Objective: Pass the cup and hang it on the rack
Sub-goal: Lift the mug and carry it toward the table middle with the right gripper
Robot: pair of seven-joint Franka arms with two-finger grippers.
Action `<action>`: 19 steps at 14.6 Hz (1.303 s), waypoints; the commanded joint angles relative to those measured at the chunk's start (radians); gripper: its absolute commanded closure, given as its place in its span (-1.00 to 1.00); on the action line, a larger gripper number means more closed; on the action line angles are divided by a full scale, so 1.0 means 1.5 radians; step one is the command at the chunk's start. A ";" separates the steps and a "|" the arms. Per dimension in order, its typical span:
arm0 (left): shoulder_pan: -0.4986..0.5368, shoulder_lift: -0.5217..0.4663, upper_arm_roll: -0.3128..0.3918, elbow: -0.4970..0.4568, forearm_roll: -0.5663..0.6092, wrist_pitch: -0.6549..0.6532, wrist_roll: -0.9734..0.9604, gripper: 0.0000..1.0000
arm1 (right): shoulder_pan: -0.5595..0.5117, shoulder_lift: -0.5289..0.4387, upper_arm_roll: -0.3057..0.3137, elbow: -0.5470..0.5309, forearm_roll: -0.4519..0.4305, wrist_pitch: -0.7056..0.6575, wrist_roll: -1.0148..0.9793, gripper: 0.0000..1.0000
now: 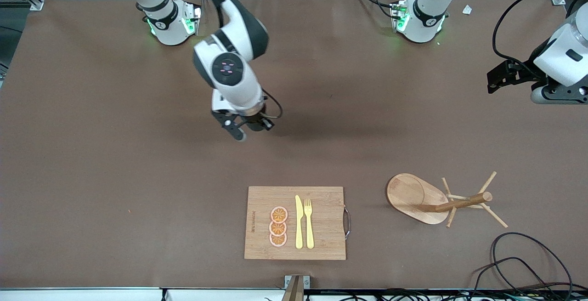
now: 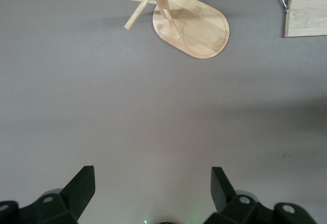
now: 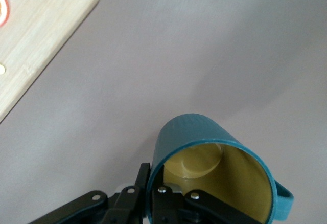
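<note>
Right gripper [image 1: 250,126]: clamped on rim of cup [image 3: 214,175], carried above bare table mid-span.
Cutting board [image 1: 295,223], nearest front camera: not involved.
Rack [image 1: 436,200], beside board toward left arm's end: pegs empty.
Left gripper [image 2: 152,189]: spread wide, waiting aloft.
Step, by judgement: pass pending. Next: bring grippers together.

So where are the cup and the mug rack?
cup [image 3: 196,132]: right wrist view, on its teal outer wall.
rack [image 1: 410,193]: front view, on its oval dished base.
</note>
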 commanded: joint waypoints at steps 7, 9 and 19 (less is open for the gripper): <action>0.006 0.005 -0.002 0.014 -0.004 -0.003 0.009 -1.00 | 0.071 0.133 -0.009 0.123 0.007 -0.007 0.244 0.99; 0.006 0.005 -0.001 0.014 -0.005 -0.004 0.012 -1.00 | 0.086 0.137 -0.009 0.123 0.005 0.017 0.240 0.99; 0.002 0.005 -0.002 0.014 -0.004 -0.004 0.010 -1.00 | 0.159 0.205 -0.010 0.197 -0.030 0.062 0.099 0.99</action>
